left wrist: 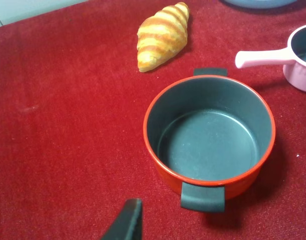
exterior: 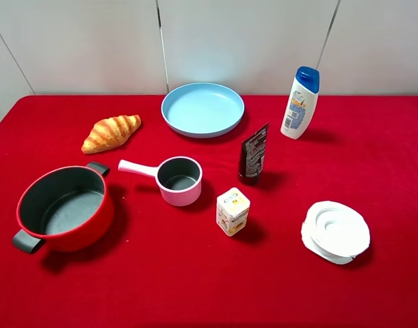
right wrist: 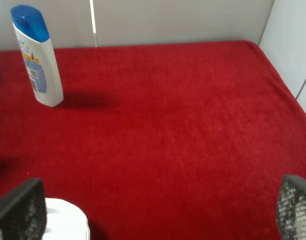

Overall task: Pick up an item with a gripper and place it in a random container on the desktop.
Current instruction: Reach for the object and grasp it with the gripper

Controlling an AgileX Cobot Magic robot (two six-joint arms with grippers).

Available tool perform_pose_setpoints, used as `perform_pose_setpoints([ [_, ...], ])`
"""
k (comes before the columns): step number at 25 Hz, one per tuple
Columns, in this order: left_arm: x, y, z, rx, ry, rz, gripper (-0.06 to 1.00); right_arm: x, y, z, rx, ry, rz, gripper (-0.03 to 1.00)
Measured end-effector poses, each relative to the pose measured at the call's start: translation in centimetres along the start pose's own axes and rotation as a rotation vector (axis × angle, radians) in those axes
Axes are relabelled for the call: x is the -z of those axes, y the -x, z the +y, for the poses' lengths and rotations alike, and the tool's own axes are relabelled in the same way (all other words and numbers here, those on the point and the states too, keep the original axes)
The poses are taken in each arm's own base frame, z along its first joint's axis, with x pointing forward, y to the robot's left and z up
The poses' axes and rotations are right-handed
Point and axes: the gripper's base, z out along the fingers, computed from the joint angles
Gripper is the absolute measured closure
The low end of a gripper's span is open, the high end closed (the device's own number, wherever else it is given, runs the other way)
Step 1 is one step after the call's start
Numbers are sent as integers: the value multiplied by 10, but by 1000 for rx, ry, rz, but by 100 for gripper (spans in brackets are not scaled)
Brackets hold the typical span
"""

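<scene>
Closest to the high camera is the front strip of the red counter, bare from side to side.

At the far left sits the red pot, near the left edge. The left hand is held high in front of this pot and looks down into it. Only one dark finger tip shows, but this hand is spread open.

Behind the pot lies the croissant, with bare cloth on its left up to the back corner. Next comes the pink pan, its handle pointing left toward the pot.

The blue dish sits in the middle at the back, close to the wall.

The carton stands upright near the middle of the counter. It is just right of the pink pan and in front of the black tube, touching neither. It is well apart from the blue dish.

The shampoo bottle stands at the back right. A white round thing lies near the front right. Past both there is wide bare cloth out to the right edge.

The right hand hovers high there, near the white round thing. Its two fingers are spread far apart and hold nothing.
</scene>
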Motion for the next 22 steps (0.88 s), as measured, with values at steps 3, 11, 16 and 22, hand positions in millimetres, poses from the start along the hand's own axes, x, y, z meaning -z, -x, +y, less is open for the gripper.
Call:
perform_pose_setpoints([
  [3,0,0,0,0,0,0,-5,0,0,0,0,0,0,27],
  [11,0,0,0,0,0,0,-5,0,0,0,0,0,0,27],
  [16,0,0,0,0,0,0,-5,0,0,0,0,0,0,27],
  [22,0,0,0,0,0,0,-5,0,0,0,0,0,0,27],
])
